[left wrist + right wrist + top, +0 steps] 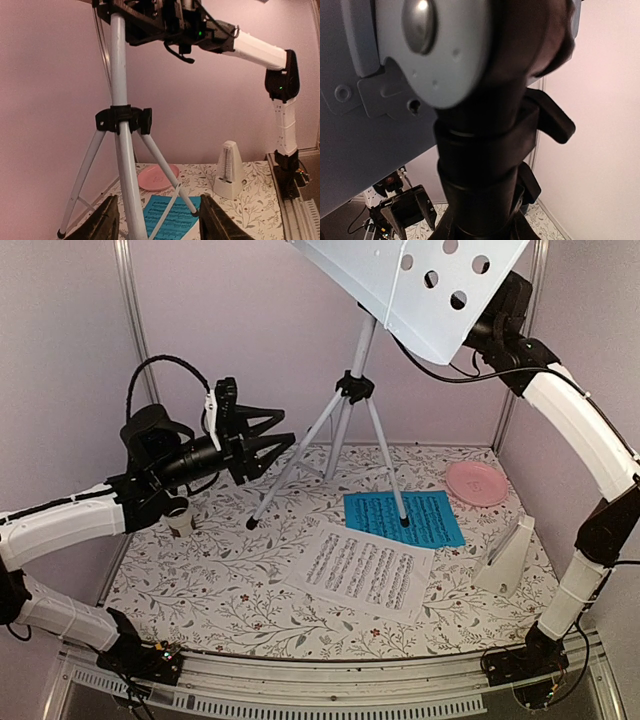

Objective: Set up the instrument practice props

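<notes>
The tray [400, 285] of the music stand [352, 390] is running off-frame, hiding the right gripper [488, 320] clamping its blurred neck [480, 165]; the left gripper [280, 432] is gaping near the pole [120, 70].

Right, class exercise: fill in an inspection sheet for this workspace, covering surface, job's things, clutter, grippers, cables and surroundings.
Surface: floral table cover, lying flat.
Job's things: music stand upright, held in the air, one foot above the blue music sheet; white music sheet flat in front; metronome upright at right.
Clutter: pink plate; small cup.
Grippers: left gripper open, clear of the stand; right gripper at the stand's neck behind the tray, seemingly clamped on it.
Cables: black cable looped above left arm; second black cable by right arm.
Surroundings: pale walls, metal frame posts.
</notes>
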{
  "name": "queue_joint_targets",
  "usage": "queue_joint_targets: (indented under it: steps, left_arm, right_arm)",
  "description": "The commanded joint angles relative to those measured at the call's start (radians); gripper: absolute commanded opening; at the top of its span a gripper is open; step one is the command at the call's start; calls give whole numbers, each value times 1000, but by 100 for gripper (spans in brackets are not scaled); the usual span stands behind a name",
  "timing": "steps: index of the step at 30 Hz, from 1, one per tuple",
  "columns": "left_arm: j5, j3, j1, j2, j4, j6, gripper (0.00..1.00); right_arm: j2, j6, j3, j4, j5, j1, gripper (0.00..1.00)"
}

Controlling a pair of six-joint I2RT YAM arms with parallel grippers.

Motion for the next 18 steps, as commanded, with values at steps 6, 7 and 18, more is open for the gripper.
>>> queue_joint_targets:
  steps: [6, 7, 18]
  left_arm:
    - [403, 137, 84, 108, 131, -322, 55]
    - [423, 163, 87, 118, 127, -328, 55]
    - [526, 411, 97, 270, 47, -374, 52]
  right_arm:
    - [-19, 200, 8, 416, -336, -11, 0]
    - [-12, 220, 13, 426, -362, -11, 0]
    - [71, 422, 40, 590, -554, -4, 0]
